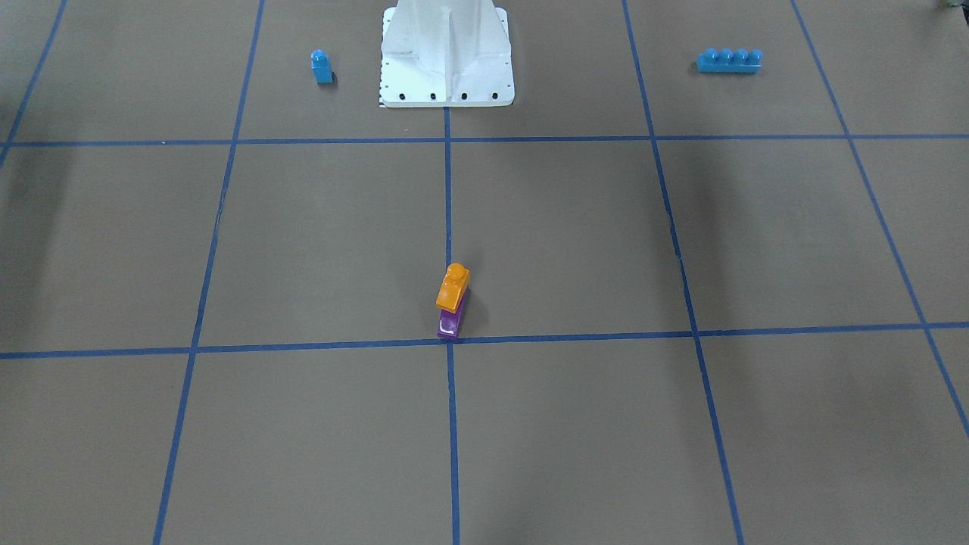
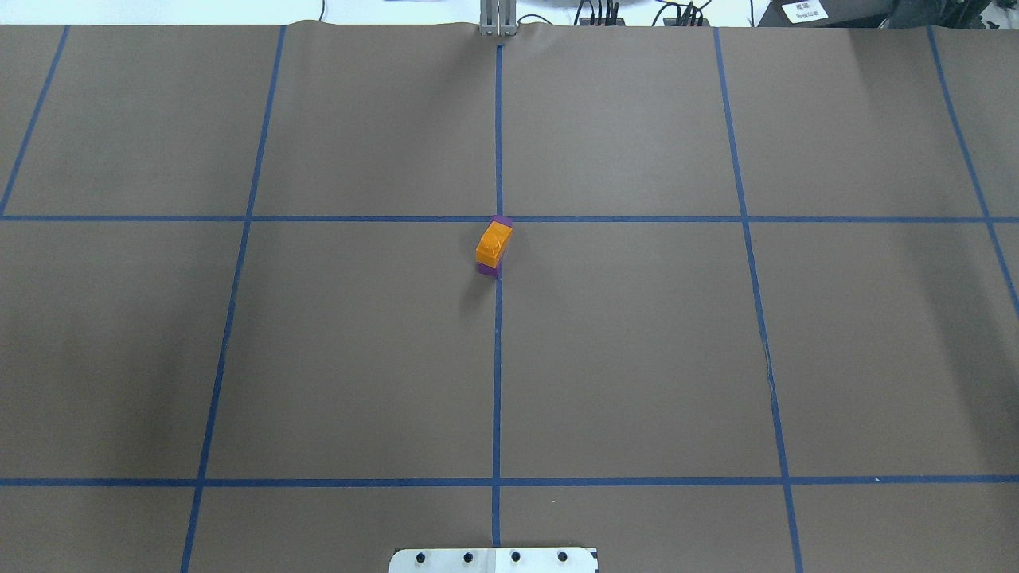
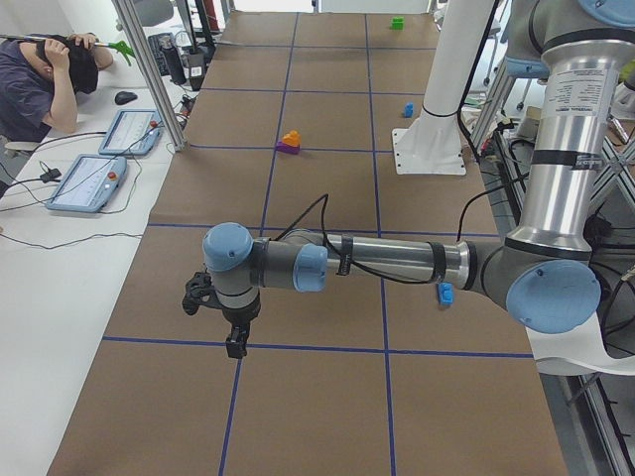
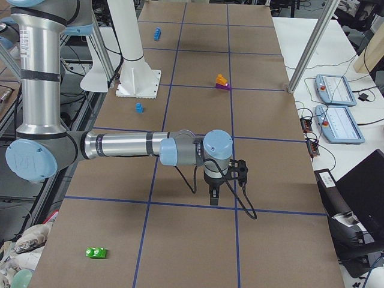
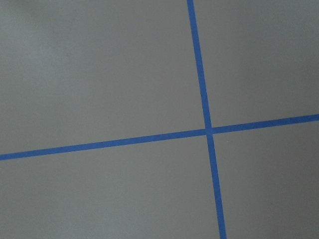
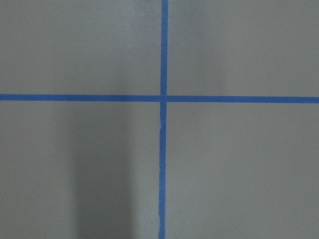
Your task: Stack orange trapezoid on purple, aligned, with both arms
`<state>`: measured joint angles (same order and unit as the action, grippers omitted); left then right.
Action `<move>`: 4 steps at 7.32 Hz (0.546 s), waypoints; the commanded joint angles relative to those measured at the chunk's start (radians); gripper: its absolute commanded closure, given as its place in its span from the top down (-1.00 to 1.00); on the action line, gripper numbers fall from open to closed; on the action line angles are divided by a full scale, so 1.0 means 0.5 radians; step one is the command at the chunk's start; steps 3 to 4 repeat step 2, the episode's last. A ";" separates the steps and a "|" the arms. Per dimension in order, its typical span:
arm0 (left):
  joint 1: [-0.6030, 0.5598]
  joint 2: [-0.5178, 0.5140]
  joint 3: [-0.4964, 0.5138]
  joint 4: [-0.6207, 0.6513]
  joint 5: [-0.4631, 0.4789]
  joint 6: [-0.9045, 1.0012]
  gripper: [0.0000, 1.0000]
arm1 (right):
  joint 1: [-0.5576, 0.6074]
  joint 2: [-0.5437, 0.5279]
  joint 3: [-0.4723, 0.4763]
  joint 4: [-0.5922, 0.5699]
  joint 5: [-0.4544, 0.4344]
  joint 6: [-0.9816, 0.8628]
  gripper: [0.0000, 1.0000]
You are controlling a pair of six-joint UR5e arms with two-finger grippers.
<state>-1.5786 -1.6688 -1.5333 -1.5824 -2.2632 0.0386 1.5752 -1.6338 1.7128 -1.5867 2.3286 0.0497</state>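
Note:
The orange trapezoid (image 1: 453,288) sits on top of the purple brick (image 1: 450,324) at a tape crossing mid-table, turned a little askew from it. The stack also shows in the overhead view (image 2: 493,243), the exterior left view (image 3: 290,138) and the exterior right view (image 4: 221,78). Both arms are far from it. My left gripper (image 3: 236,342) hangs over the table's left end, and my right gripper (image 4: 215,197) over the right end. Each shows only in a side view, so I cannot tell whether it is open or shut. The wrist views show only bare mat and blue tape.
A blue single-stud brick (image 1: 322,66) and a long blue four-stud brick (image 1: 729,60) lie either side of the white pedestal (image 1: 447,53). A green brick (image 4: 96,252) lies near the right end. An operator (image 3: 45,79) sits beside the table.

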 commanded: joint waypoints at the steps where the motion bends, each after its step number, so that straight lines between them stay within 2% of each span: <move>1: 0.000 0.000 -0.001 -0.001 0.001 -0.031 1.00 | -0.003 0.000 -0.002 0.001 -0.003 0.008 1.00; 4: 0.000 0.000 -0.001 -0.001 0.001 -0.031 1.00 | -0.003 0.000 -0.002 0.001 -0.003 0.008 1.00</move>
